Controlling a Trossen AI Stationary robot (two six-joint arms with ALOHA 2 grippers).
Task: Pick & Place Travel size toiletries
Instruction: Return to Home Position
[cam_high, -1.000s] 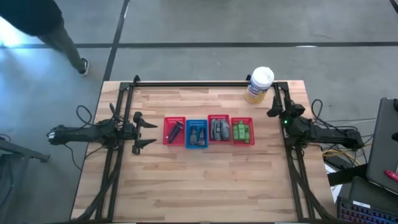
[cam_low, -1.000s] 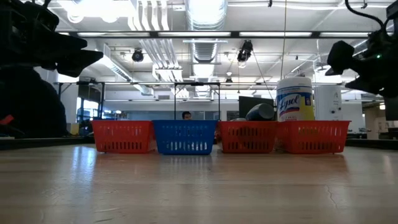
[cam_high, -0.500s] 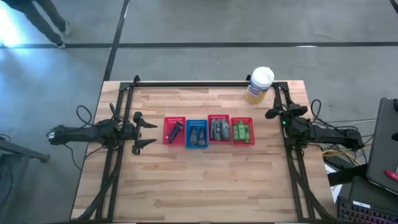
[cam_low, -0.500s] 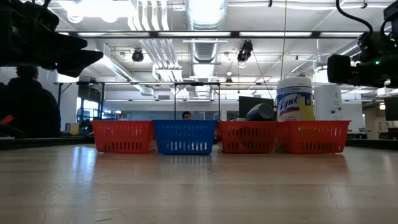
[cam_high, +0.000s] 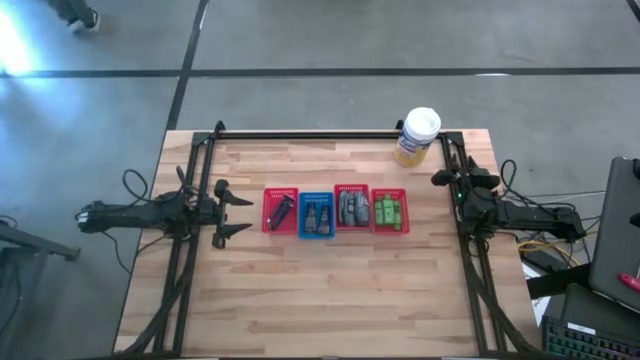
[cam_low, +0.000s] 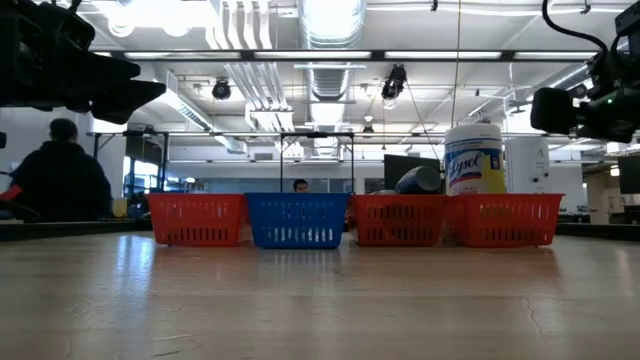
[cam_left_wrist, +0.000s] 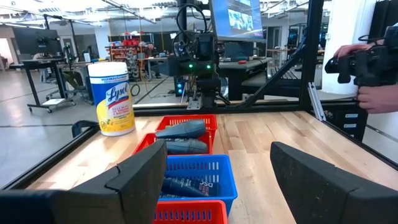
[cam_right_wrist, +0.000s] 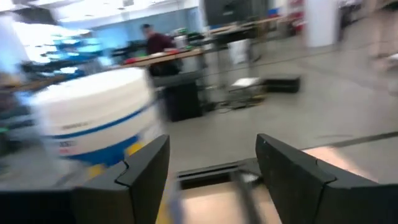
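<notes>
Four mesh baskets stand in a row mid-table. In the high view they hold thin dark razors (cam_high: 281, 210), small dark bottles (cam_high: 317, 217), grey oval bottles (cam_high: 351, 207) and green bottles (cam_high: 390, 210), one grey bottle propped up above its basket's rim. My left gripper (cam_high: 240, 213) hovers open just left of the row, level, pointing at it; in the left wrist view (cam_left_wrist: 217, 180) the grey bottles (cam_left_wrist: 180, 130) and dark bottles (cam_left_wrist: 186, 185) show ahead. My right gripper (cam_high: 440, 179) hangs open to the right of the row, near the canister; the right wrist view (cam_right_wrist: 214, 174) is blurred.
A large white-and-yellow canister (cam_high: 417, 136) stands at the far right corner, also filling part of the right wrist view (cam_right_wrist: 93, 121). Black frame rails (cam_high: 330, 134) run along the far and side edges. Bare wood (cam_high: 320, 290) lies near the baskets. A person's hand (cam_left_wrist: 367, 68) shows beyond the table.
My right gripper has turned at the wrist and drawn back slightly toward the table's right edge, its fingers going from tipped to level in the low view. The left arm and the baskets have kept still. A person beyond the far left corner has walked away.
</notes>
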